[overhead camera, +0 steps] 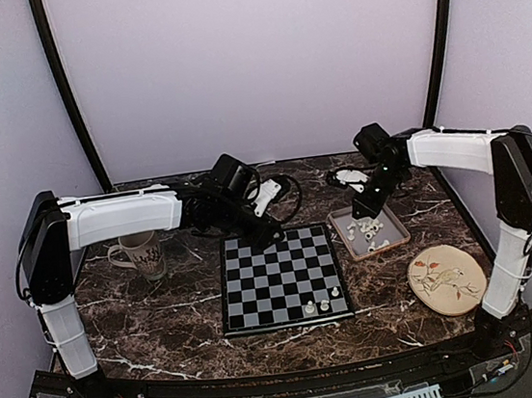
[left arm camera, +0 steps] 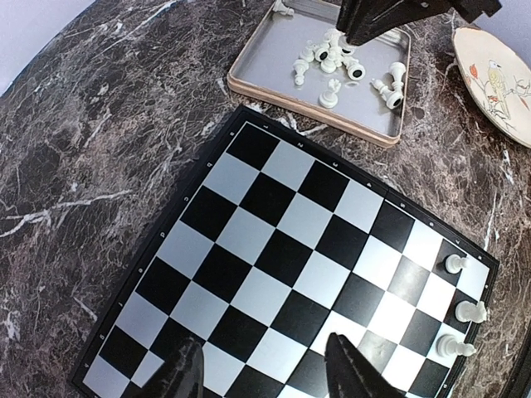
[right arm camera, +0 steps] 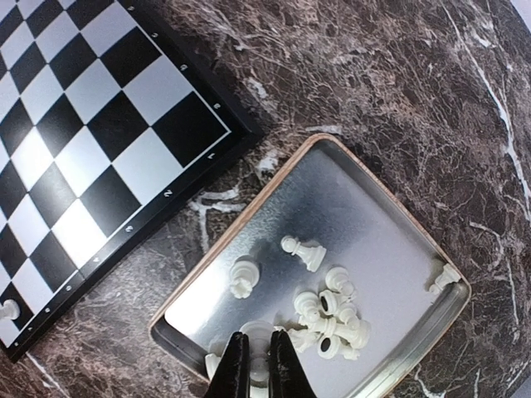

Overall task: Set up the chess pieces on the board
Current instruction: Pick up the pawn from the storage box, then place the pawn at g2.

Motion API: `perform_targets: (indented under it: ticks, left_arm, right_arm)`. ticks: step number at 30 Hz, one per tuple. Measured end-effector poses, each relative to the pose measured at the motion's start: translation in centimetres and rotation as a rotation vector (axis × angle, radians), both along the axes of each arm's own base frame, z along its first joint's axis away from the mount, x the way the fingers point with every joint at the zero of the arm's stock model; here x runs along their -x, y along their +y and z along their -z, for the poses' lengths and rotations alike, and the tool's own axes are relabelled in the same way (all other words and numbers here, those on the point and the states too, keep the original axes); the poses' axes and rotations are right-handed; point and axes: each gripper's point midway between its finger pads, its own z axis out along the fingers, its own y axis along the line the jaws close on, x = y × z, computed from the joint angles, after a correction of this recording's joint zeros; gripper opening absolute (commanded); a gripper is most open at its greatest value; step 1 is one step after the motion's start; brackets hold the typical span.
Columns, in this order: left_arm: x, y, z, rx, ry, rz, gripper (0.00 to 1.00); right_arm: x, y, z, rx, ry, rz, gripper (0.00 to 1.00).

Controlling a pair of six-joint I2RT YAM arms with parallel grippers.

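A dark brown marble table (overhead camera: 163, 309) with white veins fills the scene, evenly lit. Behind the table rise plain pale lilac walls (overhead camera: 248, 55), with two thin black poles (overhead camera: 68, 97) curving up from the table's back corners.

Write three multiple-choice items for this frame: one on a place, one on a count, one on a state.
1. Where is the tray relative to the board?
A) to its left
B) to its right
C) on top of it

2. How many chess pieces stand on the board?
A) none
B) three
C) eight

3. What state is the left gripper in?
A) open and empty above the board
B) shut on a pawn
C) resting in the tray

Answers:
1 B, the top view shows it past the board's right edge.
2 B, three stand together in one corner.
3 A, its jaws are spread with only squares between them.
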Motion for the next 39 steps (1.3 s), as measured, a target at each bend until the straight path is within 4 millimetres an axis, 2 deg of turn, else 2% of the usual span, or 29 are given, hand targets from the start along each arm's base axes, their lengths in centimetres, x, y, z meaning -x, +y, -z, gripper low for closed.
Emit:
perform_targets:
  ticks: [4,6,9,13,15,17,24,29,39]
  left_arm:
    - [-0.9,1.0,-0.2,0.013,0.004,-0.052,0.53]
    - [-1.8,2.4,-0.7,0.034,0.007,-0.103,0.53]
    - [-4.1,5.0,-2.4,0.093,-0.001,-0.199,0.53]
    - [-6.7,7.9,-5.0,0.176,-0.032,-0.308,0.53]
    - [-7.4,8.9,-6.2,0.209,-0.052,-0.342,0.53]
    - [-7.4,8.9,-6.8,0.228,-0.062,-0.348,0.53]
    - [-7.0,8.5,-7.0,0.241,-0.066,-0.343,0.54]
    - [-7.0,8.6,-7.1,0.242,-0.070,-0.346,0.54]
    - [-7.0,8.6,-7.7,0.254,-0.081,-0.344,0.54]
  right_arm:
    - [1.3,0.9,-1.6,-0.045,0.007,-0.035,0.05]
    - [2.0,1.7,-2.8,-0.063,-0.008,-0.067,0.06]
    - [4.3,4.6,-4.7,-0.088,-0.045,-0.177,0.06]
    - [8.3,8.7,-5.3,-0.093,-0.057,-0.346,0.06]
    - [10.5,10.1,-4.6,-0.078,-0.037,-0.423,0.07]
    - [12.8,11.2,-3.5,-0.054,0.002,-0.498,0.07]
    - [17.0,12.0,0.7,0.042,0.116,-0.631,0.08]
    - [18.0,12.2,2.5,0.084,0.158,-0.656,0.08]
    - [17.7,11.8,4.4,0.134,0.176,-0.641,0.09]
